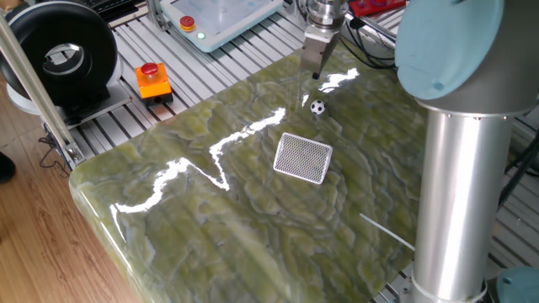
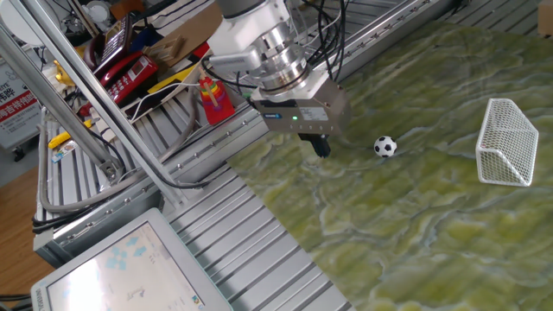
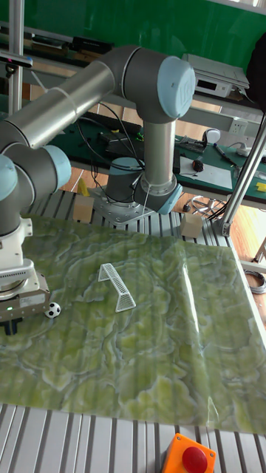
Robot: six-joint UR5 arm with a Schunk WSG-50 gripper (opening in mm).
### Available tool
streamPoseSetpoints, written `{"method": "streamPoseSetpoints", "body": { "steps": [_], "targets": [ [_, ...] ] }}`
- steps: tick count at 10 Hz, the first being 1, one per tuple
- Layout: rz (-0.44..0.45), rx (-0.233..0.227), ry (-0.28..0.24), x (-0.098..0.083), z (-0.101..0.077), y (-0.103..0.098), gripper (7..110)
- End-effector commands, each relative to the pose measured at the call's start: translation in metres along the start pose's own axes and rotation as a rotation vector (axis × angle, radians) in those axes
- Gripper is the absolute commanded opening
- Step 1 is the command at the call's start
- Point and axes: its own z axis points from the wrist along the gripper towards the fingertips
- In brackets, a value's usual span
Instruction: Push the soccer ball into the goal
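The soccer ball (image 1: 317,107) (image 2: 385,146) (image 3: 52,310) is a tiny black-and-white ball resting on the green marbled table (image 1: 253,210). The goal (image 1: 303,157) (image 2: 505,142) (image 3: 117,287), a small white frame with grey mesh, stands a short way from the ball. My gripper (image 1: 317,74) (image 2: 320,149) (image 3: 12,326) hangs low over the table just behind the ball, on the side away from the goal. Its fingers look closed together with nothing between them. A small gap separates it from the ball.
An orange box with a red button (image 1: 153,81) (image 3: 191,455) sits off the table's edge on the slatted metal bench. A white control panel (image 1: 215,17) lies beyond it. The arm's thick grey column (image 1: 459,185) rises at the table's side.
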Motion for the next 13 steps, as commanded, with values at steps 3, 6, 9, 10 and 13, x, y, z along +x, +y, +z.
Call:
{"method": "streamPoseSetpoints", "body": {
  "steps": [3,6,9,10,13],
  "targets": [
    [0.031,0.111,-0.042,0.004,-0.007,-0.012,7],
    [0.064,0.079,-0.114,-0.01,0.001,0.001,7],
    [0.054,0.067,-0.096,0.001,0.008,0.007,7],
    [0.059,0.049,-0.092,0.004,0.011,0.015,7],
    [0.092,0.012,-0.091,0.008,0.014,0.035,7]
  ]
}}
